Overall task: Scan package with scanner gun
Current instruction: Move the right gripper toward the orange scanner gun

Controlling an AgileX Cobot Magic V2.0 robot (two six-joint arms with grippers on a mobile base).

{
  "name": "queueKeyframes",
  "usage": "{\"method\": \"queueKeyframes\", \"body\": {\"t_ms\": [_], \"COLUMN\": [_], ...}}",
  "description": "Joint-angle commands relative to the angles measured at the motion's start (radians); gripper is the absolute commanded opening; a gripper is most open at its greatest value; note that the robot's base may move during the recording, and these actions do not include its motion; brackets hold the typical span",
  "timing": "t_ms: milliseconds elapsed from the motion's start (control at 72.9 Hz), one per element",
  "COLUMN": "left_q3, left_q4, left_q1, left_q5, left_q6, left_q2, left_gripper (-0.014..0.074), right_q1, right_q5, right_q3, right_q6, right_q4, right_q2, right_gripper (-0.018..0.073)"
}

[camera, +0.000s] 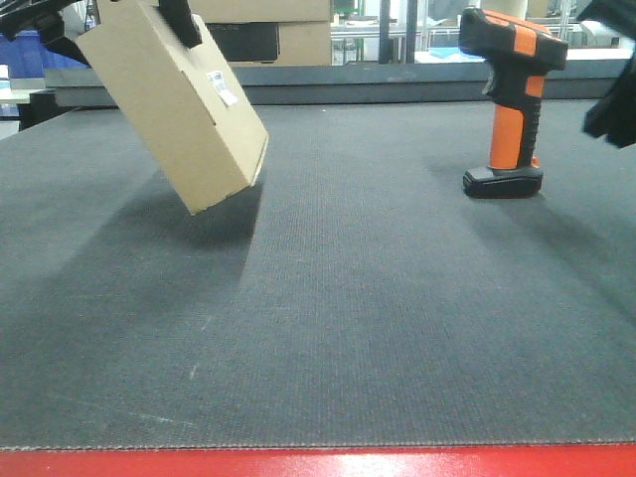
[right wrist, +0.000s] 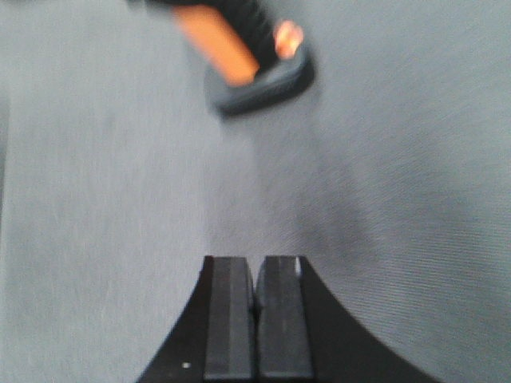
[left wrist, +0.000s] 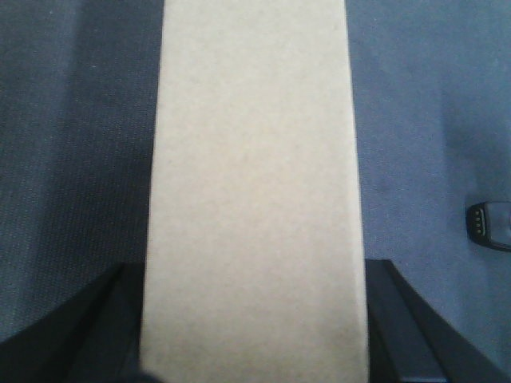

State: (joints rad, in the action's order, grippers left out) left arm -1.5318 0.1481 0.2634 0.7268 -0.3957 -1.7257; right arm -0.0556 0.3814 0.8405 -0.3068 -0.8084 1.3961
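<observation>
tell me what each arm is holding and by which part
The left gripper holds the package near its upper end, jaws on opposite sides. The right gripper holds nothing: jaws shut, short of the scanner gun.

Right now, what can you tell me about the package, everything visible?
The package is a plain brown cardboard box, rectangular, bare except for a small white barcode label on its narrow side. It is tilted, with its top leaning left. Its upper end is clamped between the black fingers of the left end effector. Its lowest corner is close to the dark mat; whether it touches is unclear.
</observation>
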Motion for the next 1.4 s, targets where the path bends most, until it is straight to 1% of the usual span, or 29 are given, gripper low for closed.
{"method": "queueKeyframes", "body": {"t_ms": [0,14,27,55,96,110,178,206,220,233,302,384,425,453,521,617,700,782,878,961,1002,1070,1221,1386], "left_q3": [-0.004,-0.004,-0.004,-0.004,-0.002,-0.002,0.0,0.004,0.005,0.005,0.009,0.009,0.008,0.008,0.008,0.008,0.008,0.008,0.008,0.008,0.008,0.008,0.008,0.008], "left_q4": [0.007,0.007,0.007,0.007,0.007,0.007,0.007,0.007,0.007,0.007,0.007,0.007,0.007,0.007,0.007,0.007,0.007,0.007,0.007,0.005,0.005,0.005,0.005,0.005], "left_q1": [0.005,0.005,0.005,0.005,0.005,0.005,0.005,0.005,0.005,0.005,0.005,0.005,0.005,0.005,0.005,0.005,0.005,0.005,0.005,0.005,0.005,0.005,0.005,0.005], "left_q5": [-0.013,-0.013,-0.013,-0.011,-0.011,-0.011,-0.011,-0.011,-0.011,-0.011,-0.006,-0.006,-0.008,-0.008,-0.008,-0.01,-0.01,-0.01,-0.01,-0.011,-0.011,-0.011,-0.011,-0.011], "left_q6": [-0.009,-0.009,-0.009,-0.009,-0.009,-0.009,-0.009,-0.009,-0.009,-0.009,-0.009,-0.009,-0.009,-0.009,-0.009,-0.009,-0.009,-0.009,-0.009,-0.009,-0.009,-0.009,-0.009,-0.007], "left_q2": [0.004,0.004,0.004,0.004,0.004,0.004,0.004,0.004,0.004,0.004,0.004,0.004,0.004,0.004,0.004,0.003,-0.001,-0.006,-0.006,-0.006,-0.006,-0.006,-0.006,-0.006], "left_gripper": [-0.0111,-0.0111,-0.0111,-0.0111,-0.0111,-0.0111,-0.0111,-0.0111,-0.0111,-0.0111,-0.0111,-0.0111,-0.0111,-0.0111,-0.0111,-0.0111,-0.0111,-0.0111,-0.0111,-0.0111,-0.0111,-0.0111,-0.0111,-0.0111], "right_q1": [-0.004,-0.004,-0.006,-0.006,-0.008,-0.011,-0.021,-0.029,-0.029,-0.031,-0.04,-0.056,-0.062,-0.063,-0.063,-0.063,-0.063,-0.063,-0.057,-0.036,-0.021,-0.013,-0.012,-0.012], "right_q5": [-0.016,-0.013,-0.01,-0.008,-0.002,-0.001,0.014,0.014,0.014,0.014,0.0,-0.004,-0.006,-0.006,-0.009,-0.009,-0.013,-0.015,-0.008,-0.069,-0.13,-0.168,-0.068,-0.005], "right_q3": [0.007,0.007,0.007,0.007,0.007,0.007,0.007,0.007,0.007,0.007,0.007,0.007,0.007,0.007,0.007,0.007,0.007,0.007,0.007,0.007,0.007,0.007,0.007,0.007], "right_q6": [-0.205,-0.257,-0.274,-0.344,-0.444,-0.473,-0.598,-0.678,-0.695,-0.744,-0.901,-1.083,-1.136,-1.15,-1.209,-1.323,-1.356,-1.359,-1.372,-1.372,-1.372,-1.372,-1.372,-1.372], "right_q4": [-0.189,-0.219,-0.233,-0.308,-0.375,-0.413,-0.526,-0.565,-0.581,-0.598,-0.685,-0.813,-0.84,-0.848,-0.848,-0.848,-0.874,-0.908,-0.915,-0.936,-0.936,-0.936,-0.936,-0.936], "right_q2": [0.018,0.02,0.022,0.031,0.04,0.044,0.068,0.079,0.082,0.089,0.113,0.143,0.159,0.17,0.191,0.209,0.216,0.216,0.216,0.216,0.216,0.217,0.227,0.252], "right_gripper": [-0.0169,-0.0169,-0.0169,-0.0169,-0.0169,-0.0169,-0.0169,-0.0169,-0.0169,-0.0169,-0.0169,-0.0169,-0.0169,-0.0169,-0.0169,-0.0169,-0.0169,-0.0169,-0.0169,-0.0169,-0.0169,-0.0169,-0.0169,-0.0169]}}
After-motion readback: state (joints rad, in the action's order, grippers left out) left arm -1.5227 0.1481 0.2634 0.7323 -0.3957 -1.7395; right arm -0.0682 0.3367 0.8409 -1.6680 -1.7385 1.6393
